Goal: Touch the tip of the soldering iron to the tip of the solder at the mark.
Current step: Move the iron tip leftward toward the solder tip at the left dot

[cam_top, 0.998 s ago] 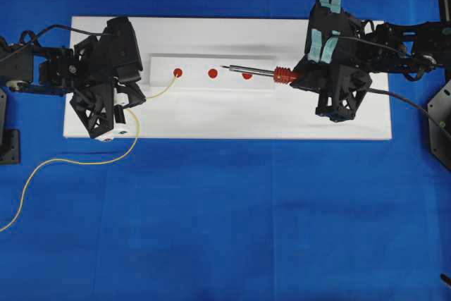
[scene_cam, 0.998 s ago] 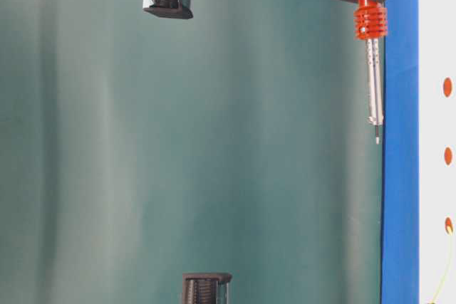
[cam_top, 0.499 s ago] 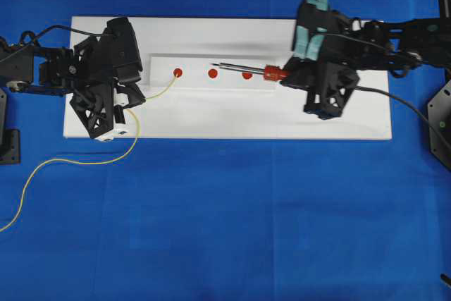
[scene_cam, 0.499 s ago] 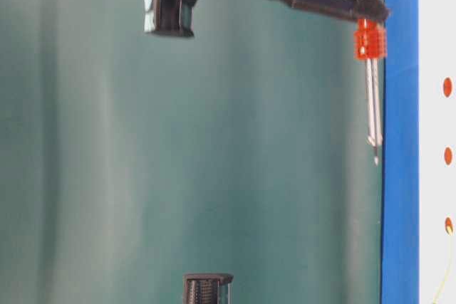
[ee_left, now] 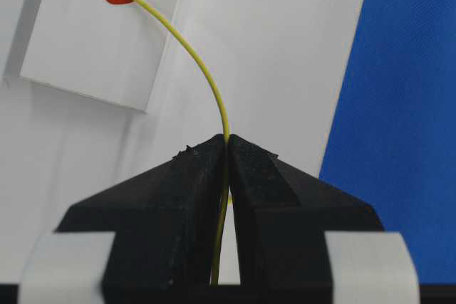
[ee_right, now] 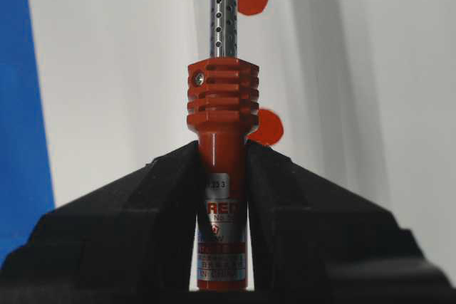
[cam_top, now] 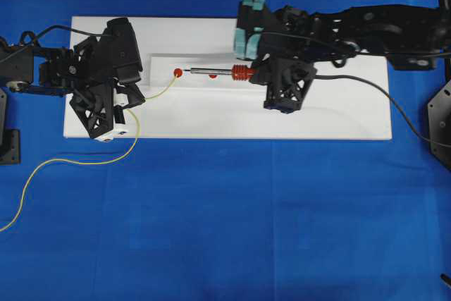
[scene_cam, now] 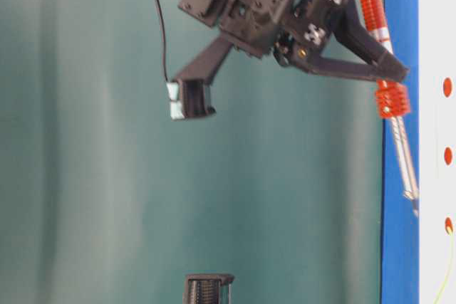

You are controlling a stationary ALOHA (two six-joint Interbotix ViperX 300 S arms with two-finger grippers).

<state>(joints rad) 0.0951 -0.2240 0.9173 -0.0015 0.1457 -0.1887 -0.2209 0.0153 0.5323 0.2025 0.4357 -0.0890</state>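
On the left we see the left black gripper [cam_top: 134, 100] clenched on the long thin yellow solder wire [ee_left: 206, 76], whose tip rests on the leftmost round red mark [cam_top: 177, 72] of the raised white strip [cam_top: 158, 68]. Further right, the right black gripper [cam_top: 262, 75] clasps the red-handled soldering iron with its slim metal shaft [cam_top: 218, 72]; its point lies just beside that mark, with nothing between them. Both stand over the white rectangular board [cam_top: 211, 121] on the blue cloth [cam_top: 225, 216].
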